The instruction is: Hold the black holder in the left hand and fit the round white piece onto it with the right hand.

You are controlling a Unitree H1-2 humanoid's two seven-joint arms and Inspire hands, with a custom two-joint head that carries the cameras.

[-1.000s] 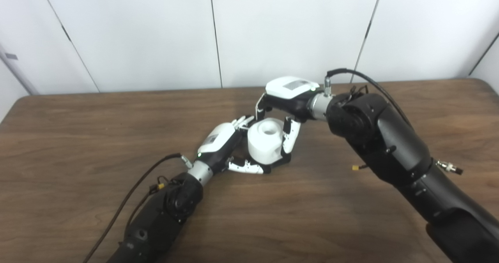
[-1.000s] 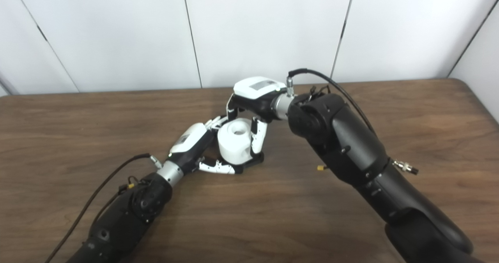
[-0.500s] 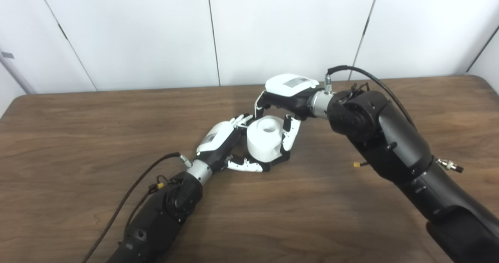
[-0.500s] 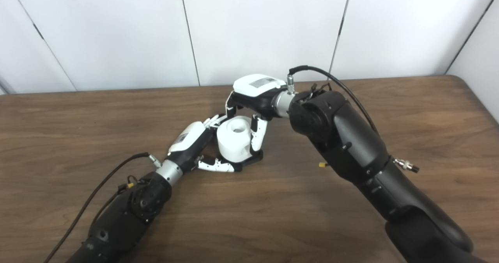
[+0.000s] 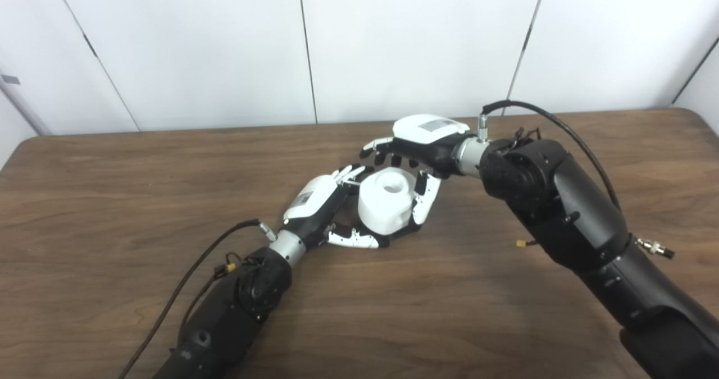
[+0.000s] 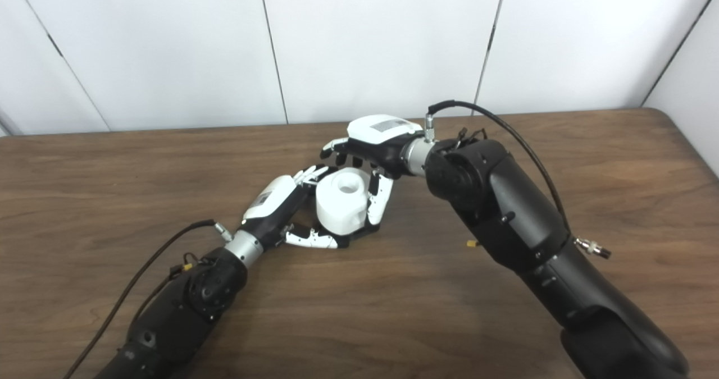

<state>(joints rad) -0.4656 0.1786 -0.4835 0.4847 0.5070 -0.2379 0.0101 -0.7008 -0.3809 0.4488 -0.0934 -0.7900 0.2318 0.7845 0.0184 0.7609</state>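
The round white piece (image 5: 383, 205), a short cylinder with a hole in its top, stands on the black holder (image 5: 405, 231), of which only a dark edge shows under it. My left hand (image 5: 319, 201) is curled around the left side and front of this stack, its thumb along the base. My right hand (image 5: 420, 142) hovers over the piece from the right, fingers stretched out flat to the left above it. Its thumb hangs down beside the piece's right side, and I cannot tell whether it touches.
The brown wooden table (image 5: 112, 199) stretches to both sides and toward me. White wall panels stand behind its far edge. A black cable (image 5: 185, 289) runs along the left forearm, and another loops over the right wrist.
The right hand's fingers have lifted off the far side of the white piece and straightened out above it, and the hand drifted slightly right. The left hand and the piece stay put.
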